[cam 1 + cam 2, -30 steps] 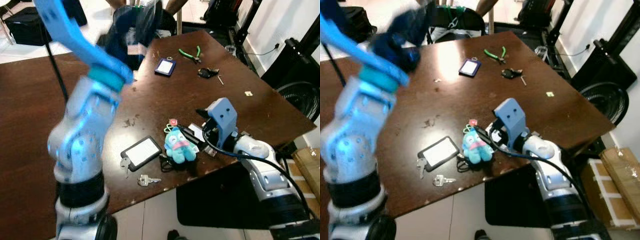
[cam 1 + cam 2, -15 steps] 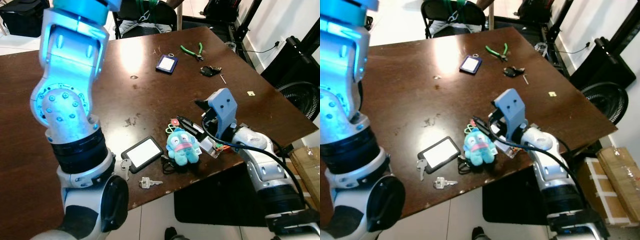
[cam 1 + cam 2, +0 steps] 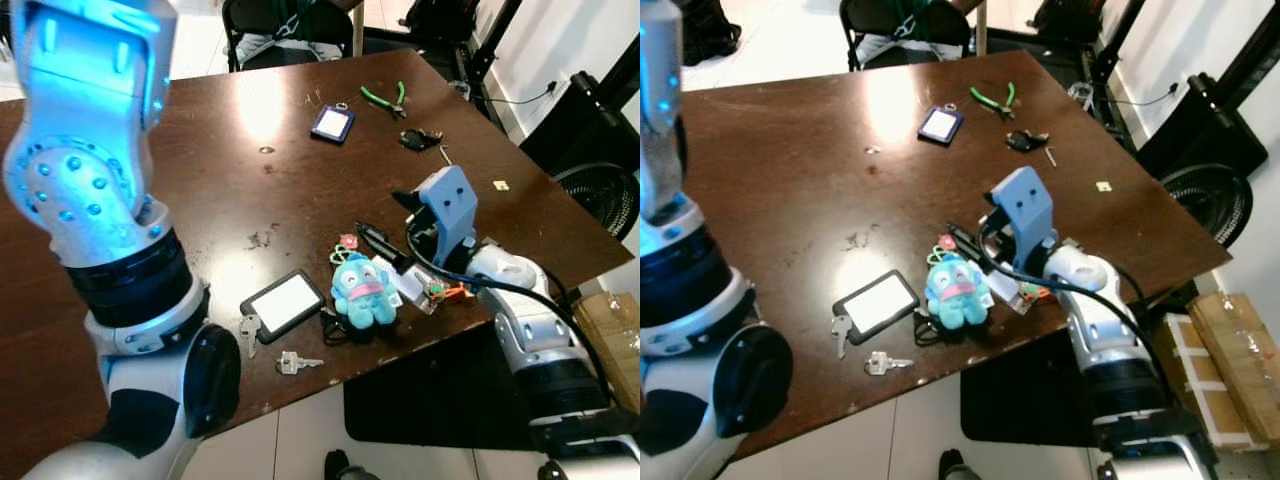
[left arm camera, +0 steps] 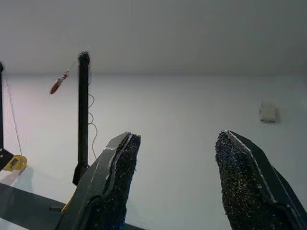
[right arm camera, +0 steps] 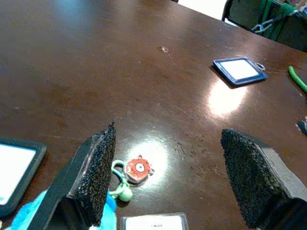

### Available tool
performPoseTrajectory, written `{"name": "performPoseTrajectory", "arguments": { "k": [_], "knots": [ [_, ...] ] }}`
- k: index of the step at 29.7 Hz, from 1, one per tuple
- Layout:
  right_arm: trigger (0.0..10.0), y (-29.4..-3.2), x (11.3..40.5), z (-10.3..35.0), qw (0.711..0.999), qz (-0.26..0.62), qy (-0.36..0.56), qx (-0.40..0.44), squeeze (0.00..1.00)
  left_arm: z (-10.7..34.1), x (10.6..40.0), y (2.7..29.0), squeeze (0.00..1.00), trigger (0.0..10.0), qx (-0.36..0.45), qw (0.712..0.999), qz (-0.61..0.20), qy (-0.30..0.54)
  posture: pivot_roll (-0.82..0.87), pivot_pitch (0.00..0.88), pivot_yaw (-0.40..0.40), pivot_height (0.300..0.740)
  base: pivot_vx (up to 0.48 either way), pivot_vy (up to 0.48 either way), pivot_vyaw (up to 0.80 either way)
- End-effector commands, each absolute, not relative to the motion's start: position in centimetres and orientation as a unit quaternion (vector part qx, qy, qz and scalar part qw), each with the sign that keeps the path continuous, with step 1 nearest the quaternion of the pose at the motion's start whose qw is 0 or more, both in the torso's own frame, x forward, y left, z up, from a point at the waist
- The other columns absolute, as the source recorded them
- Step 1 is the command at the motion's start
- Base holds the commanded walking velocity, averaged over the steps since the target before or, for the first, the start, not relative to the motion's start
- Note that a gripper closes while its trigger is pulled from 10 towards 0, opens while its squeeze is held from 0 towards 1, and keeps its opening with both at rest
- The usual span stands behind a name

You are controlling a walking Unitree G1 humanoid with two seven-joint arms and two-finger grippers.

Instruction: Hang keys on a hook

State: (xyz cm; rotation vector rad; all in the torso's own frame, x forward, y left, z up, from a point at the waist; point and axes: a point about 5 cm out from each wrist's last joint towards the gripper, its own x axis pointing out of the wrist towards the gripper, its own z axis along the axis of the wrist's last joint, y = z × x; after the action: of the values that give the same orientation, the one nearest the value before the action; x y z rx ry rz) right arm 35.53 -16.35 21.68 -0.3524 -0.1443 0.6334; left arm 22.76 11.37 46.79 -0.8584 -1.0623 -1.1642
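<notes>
Two silver keys sit closest to the near edge of the dark brown wooden table (image 3: 300, 150): a loose silver key (image 3: 296, 362) right by the edge, and a second silver key (image 3: 248, 331) touching the black-framed white card holder (image 3: 285, 303) just behind it. Right next to that is the blue plush keychain with a pink mouth (image 3: 363, 291), with a black ring and cord bunched up at its left side. No hook anywhere on the table that I can see.

The right gripper (image 5: 175, 175) hangs low over the table just right of the plush, fingers spread wide with nothing between them. In its wrist view there's a little red round charm on a green loop (image 5: 136, 168) lying on the wood between the pads, and a clear tag just beside it.

The left arm is raised way up; the left gripper (image 4: 175, 182) points at a plain white wall, fingers apart and empty.

Farther back: a blue card holder (image 3: 332, 122), green-handled pliers (image 3: 383, 98) and a black car key bunch (image 3: 418, 140). A black chair (image 3: 290, 30) stands past the far edge.
</notes>
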Motion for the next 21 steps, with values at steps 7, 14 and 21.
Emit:
{"name": "performPoseTrajectory", "arguments": {
  "k": [7,14,21],
  "knots": [
    [10.0,-17.0,35.7,21.8,0.936,0.304,-0.070,-0.167,0.00,46.4,21.7,12.2,0.00,10.0,-0.346,0.617,-0.517,-0.482,-0.10,0.161,0.002,0.740,0.000,0.000,0.00],
    [10.0,-17.2,35.7,21.9,0.937,0.299,-0.071,-0.165,0.00,45.9,21.4,12.7,0.00,10.0,-0.337,0.620,-0.516,-0.485,-0.10,0.160,0.006,0.740,0.000,0.000,0.00],
    [10.0,-17.2,35.7,21.9,0.937,0.298,-0.071,-0.165,0.00,45.1,21.1,13.3,0.00,10.0,-0.330,0.622,-0.514,-0.490,-0.10,0.160,0.003,0.740,0.000,0.000,0.00]
  ]
}}
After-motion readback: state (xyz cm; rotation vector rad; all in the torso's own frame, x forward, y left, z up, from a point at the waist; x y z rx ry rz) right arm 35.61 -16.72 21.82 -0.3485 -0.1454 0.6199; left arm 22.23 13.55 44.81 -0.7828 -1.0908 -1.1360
